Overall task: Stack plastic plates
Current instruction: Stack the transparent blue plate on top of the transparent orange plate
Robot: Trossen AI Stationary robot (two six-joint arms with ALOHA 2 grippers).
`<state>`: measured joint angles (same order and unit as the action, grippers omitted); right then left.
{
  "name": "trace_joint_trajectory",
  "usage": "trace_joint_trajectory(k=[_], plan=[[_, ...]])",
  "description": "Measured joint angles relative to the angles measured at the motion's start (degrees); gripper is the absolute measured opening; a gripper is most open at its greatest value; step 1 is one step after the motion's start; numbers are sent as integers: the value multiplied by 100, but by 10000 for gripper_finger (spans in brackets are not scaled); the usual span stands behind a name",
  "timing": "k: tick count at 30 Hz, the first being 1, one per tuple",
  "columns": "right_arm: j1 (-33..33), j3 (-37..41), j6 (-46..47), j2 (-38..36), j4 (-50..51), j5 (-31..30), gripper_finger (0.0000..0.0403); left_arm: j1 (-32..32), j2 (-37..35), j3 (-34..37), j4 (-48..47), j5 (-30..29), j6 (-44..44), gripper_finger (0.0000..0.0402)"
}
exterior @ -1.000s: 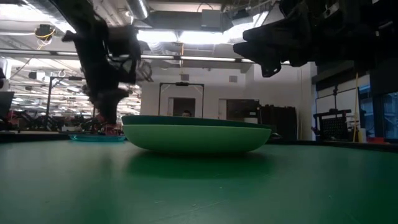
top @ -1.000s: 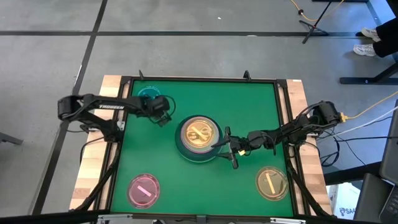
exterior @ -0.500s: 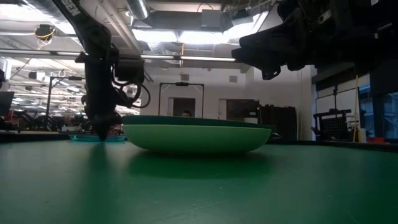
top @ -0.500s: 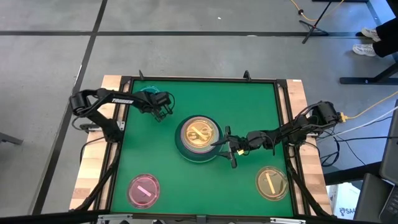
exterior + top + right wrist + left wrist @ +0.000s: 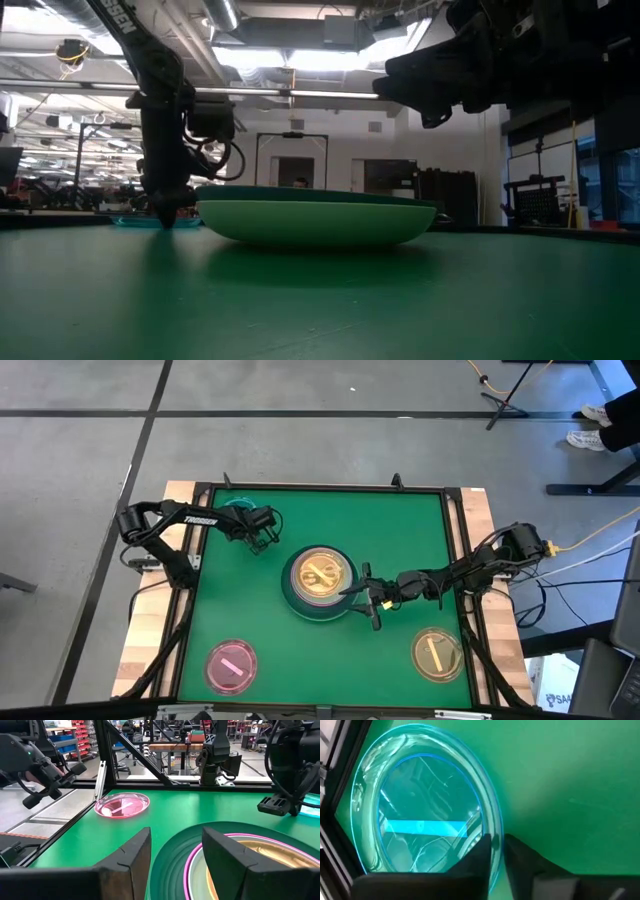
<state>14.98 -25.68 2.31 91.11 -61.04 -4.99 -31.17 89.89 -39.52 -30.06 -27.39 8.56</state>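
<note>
A stack of plates (image 5: 320, 582) stands mid-table: light green at the bottom (image 5: 315, 222), then dark green, a pink-rimmed one and an amber translucent one on top (image 5: 260, 855). A teal translucent plate (image 5: 420, 795) with a blue bar lies flat near the far left corner (image 5: 235, 510). My left gripper (image 5: 498, 845) is down at its rim (image 5: 165, 215), shut on it. My right gripper (image 5: 175, 857) is open and hovers above the stack's right edge (image 5: 363, 593), touching nothing. My left gripper pinches the teal plate's rim (image 5: 495, 827) on the side nearest the stack, with one finger (image 5: 475, 852) inside the dish and the other outside. The fingers come from above, pointing down. The plate lies flat on the table.
A pink translucent plate (image 5: 231, 665) with a pink bar lies near the table's near left corner (image 5: 122, 804). An amber translucent plate (image 5: 437, 653) lies near the near right corner. A dark frame edges the green mat (image 5: 400, 530), which is bare between the plates.
My left gripper has moved a little toward the table's far left corner and come down from above the table to the teal plate's rim. In the last half second it has kept almost still. The plates and my right gripper have not moved.
</note>
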Motion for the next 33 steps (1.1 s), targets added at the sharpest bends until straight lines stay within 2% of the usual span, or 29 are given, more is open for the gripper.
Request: trace_joint_trajectory(k=[2, 4, 12, 20, 24, 33], plan=[[0, 1, 0, 0, 0, 0, 170, 104, 8, 8, -3, -51, -2, 15], [0, 0, 11, 0, -1, 0, 170, 272, 4, 16, -22, -169, -2, 6], [0, 0, 28, 0, -8, 0, 170, 1012, -440, -98, -580, -610, 379, 3], [0, -1, 31, 0, 26, -197, 170, 1874, -1137, -451, -846, -671, 740, 3], [0, -8, 38, 0, 28, -315, 170, 2522, -1326, -634, -684, -722, 754, 4], [0, -32, 39, 0, 37, -354, 170, 3945, -1268, -687, 462, -762, 463, 4]])
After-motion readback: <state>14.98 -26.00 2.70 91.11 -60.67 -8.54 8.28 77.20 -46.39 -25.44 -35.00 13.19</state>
